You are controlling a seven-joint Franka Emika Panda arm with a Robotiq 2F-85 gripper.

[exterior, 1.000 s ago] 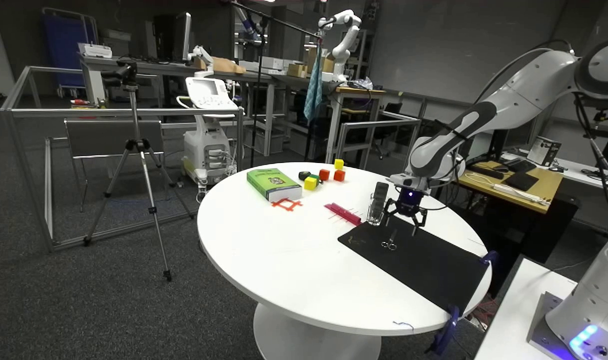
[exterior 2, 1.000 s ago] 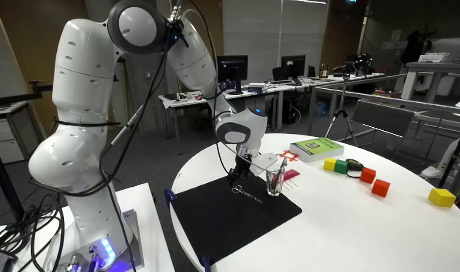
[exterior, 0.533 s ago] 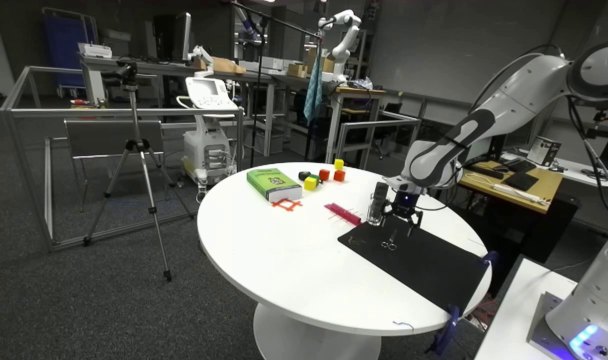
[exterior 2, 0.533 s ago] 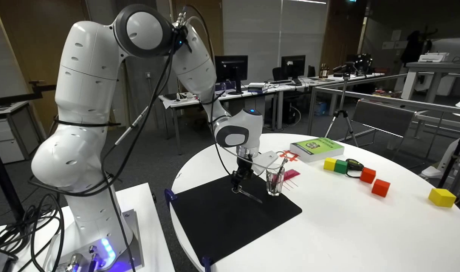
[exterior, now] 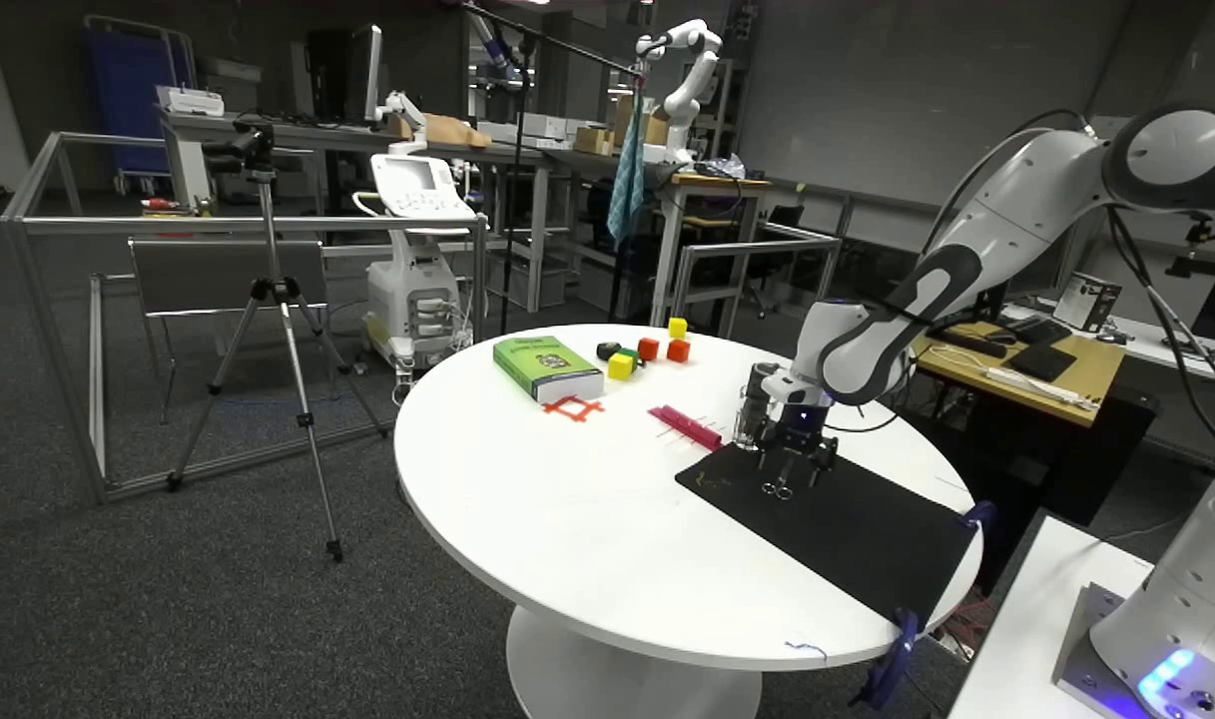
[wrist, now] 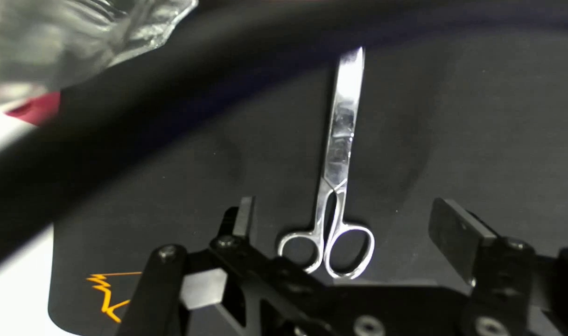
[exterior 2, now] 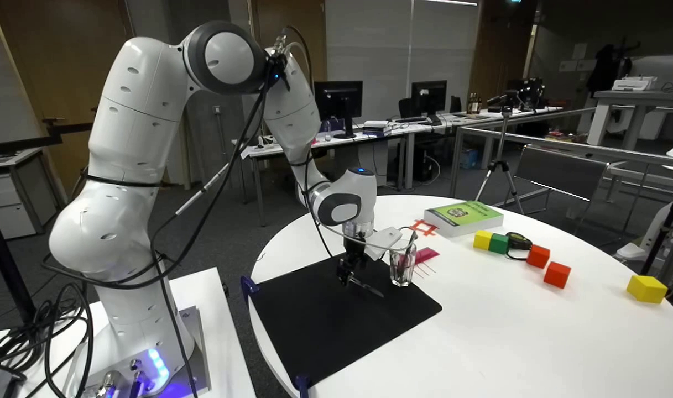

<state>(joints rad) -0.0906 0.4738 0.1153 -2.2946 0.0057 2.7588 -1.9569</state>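
Scissors (wrist: 338, 154), metal and closed, lying on a black mat (exterior 2: 336, 326), with the blades toward the top of the wrist view and the handles toward the bottom. The gripper (wrist: 344, 217) stands over the handles, its jaws spread wide, one on each side of the scissors and apart from them; whether its tips meet the mat is hard to judge from these angles. A blurred dark band (wrist: 125, 126) crosses the wrist view. Near the blades, a clear glass (exterior 2: 400, 272) stands upright with slender items inside, and a pink strip (exterior 2: 426, 255) lies beside it. The mat rests on a round white table (exterior 2: 507, 342), with blue clamps (exterior 2: 249, 287) at the edge. Farther out, in both exterior views, lie an orange frame (exterior 2: 416, 227), a thick green book (exterior 2: 463, 217) and red blocks (exterior 2: 557, 275), along with yellow blocks (exterior 2: 646, 289) and a green block (exterior 2: 499, 244).
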